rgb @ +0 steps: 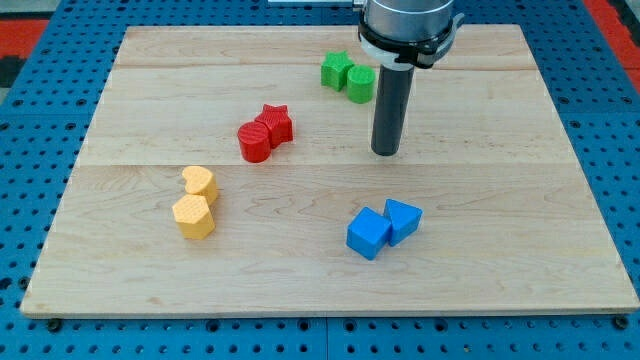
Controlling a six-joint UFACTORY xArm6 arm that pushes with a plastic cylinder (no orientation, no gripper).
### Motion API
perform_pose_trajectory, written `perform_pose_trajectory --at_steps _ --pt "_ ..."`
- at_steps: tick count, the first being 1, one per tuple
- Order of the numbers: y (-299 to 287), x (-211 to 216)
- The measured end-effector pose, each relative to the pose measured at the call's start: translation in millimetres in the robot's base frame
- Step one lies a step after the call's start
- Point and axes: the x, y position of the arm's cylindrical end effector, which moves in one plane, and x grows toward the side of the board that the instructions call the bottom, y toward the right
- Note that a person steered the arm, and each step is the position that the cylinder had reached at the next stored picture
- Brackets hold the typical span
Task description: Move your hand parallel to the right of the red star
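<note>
Red star [277,122], red cylinder [255,141]; two green blocks [348,77]; two yellow blocks [196,201]; two blue blocks [384,228]; pale wood board [480,180]

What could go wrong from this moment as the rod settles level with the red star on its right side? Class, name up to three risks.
1. My tip already stands to the view's right of the red star, slightly lower; sliding too far left could nudge the star.
2. The red cylinder touches the star, so a bump would probably shift both.
3. The green cylinder sits close beside the rod; moving toward the view's top might clip it.
</note>
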Motion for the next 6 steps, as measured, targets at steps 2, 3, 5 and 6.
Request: perform_pose_trajectory --at_steps 2,3,5,6 --pt "-8 0" --pt "-11 -1" --pt "-11 2" --pt "-19 16"
